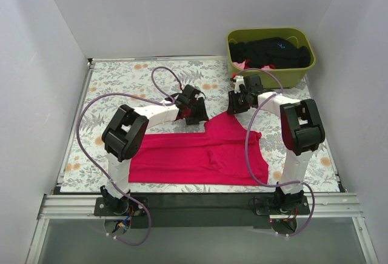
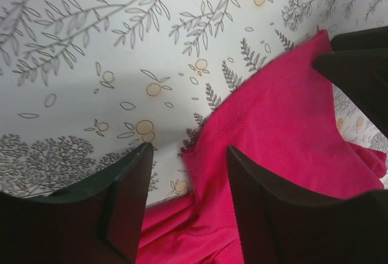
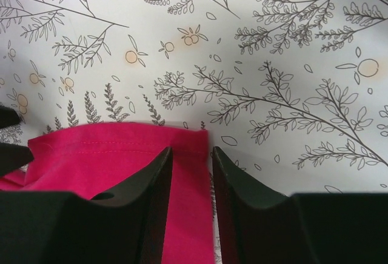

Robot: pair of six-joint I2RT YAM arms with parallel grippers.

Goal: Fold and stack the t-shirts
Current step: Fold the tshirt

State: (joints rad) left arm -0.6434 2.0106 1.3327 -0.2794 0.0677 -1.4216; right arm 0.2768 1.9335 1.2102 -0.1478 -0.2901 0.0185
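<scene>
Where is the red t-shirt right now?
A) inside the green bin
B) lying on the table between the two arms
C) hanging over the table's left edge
B: the red t-shirt lies spread on the patterned table, while the green bin at the far right holds black garments.

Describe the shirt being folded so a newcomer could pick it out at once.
Start at the leaf-printed tabletop. Near its front edge lies a crimson-red cloth t-shirt. It alone is spread on the table; the other clothes, mostly black, are heaped in the olive-green plastic bin at the back right.
</scene>
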